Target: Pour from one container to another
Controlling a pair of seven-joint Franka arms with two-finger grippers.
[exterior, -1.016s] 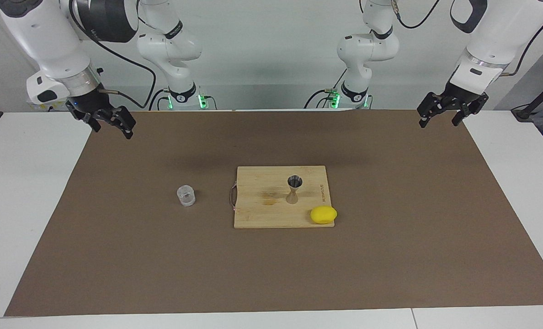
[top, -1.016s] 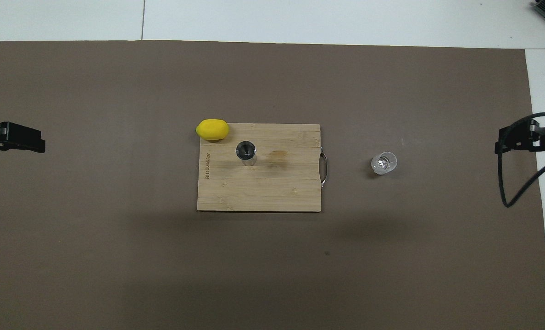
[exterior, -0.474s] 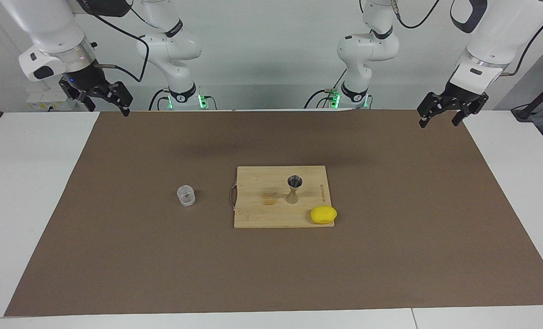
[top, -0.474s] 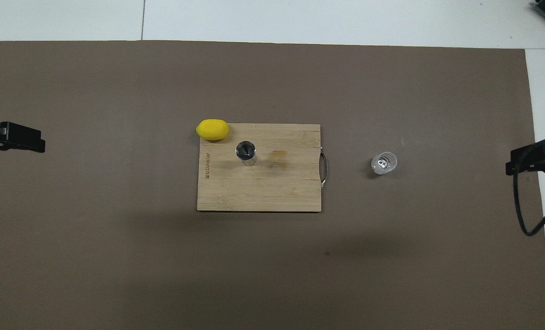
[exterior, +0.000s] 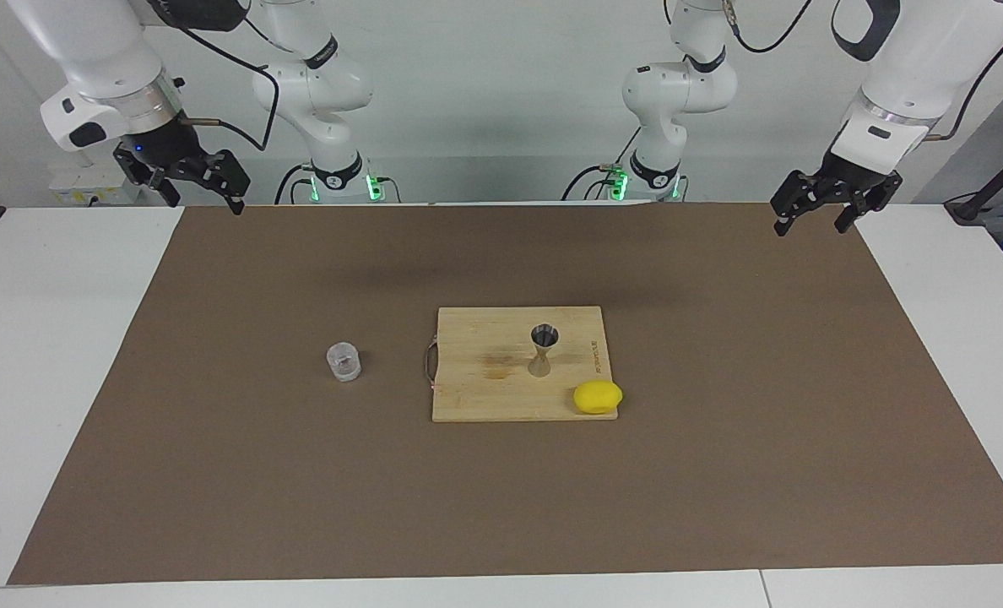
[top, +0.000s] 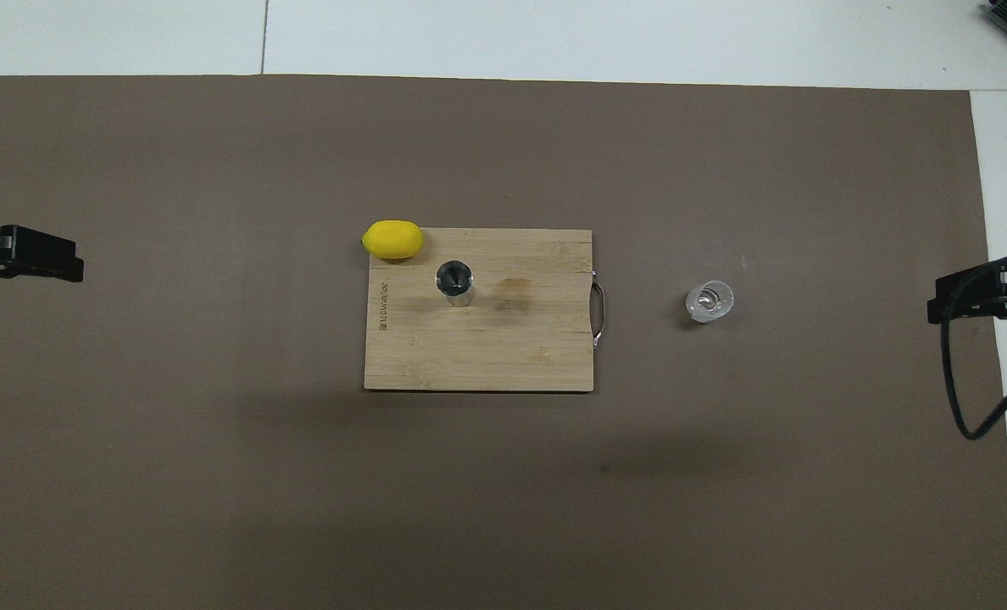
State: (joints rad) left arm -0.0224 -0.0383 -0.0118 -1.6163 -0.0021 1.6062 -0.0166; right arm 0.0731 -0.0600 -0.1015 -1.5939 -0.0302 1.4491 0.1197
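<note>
Since a second ago, our right gripper has risen and drawn back from over the brown mat toward its base; over the last half second it has barely shifted. Nothing else has moved.

Going left to right across the facing view: the right gripper hangs over the mat's corner at the right arm's end, fingers spread wide and empty. Next comes the clear cup, upright on the mat, beside the handle end of the cutting board but apart from it. On the board stands the steel jigger, upright with its open cone up, and a lemon lies on the board's corner farther from the robots. Our left gripper waits over the mat's edge at the left arm's end, open and empty.

We judge that the coming move turns on this: the cup lies toward the right arm's end from the jigger, so the right arm is the nearer one to fetch it. Cup and jigger sit roughly level in depth, so the carry would run along the table's length toward the board.
</note>
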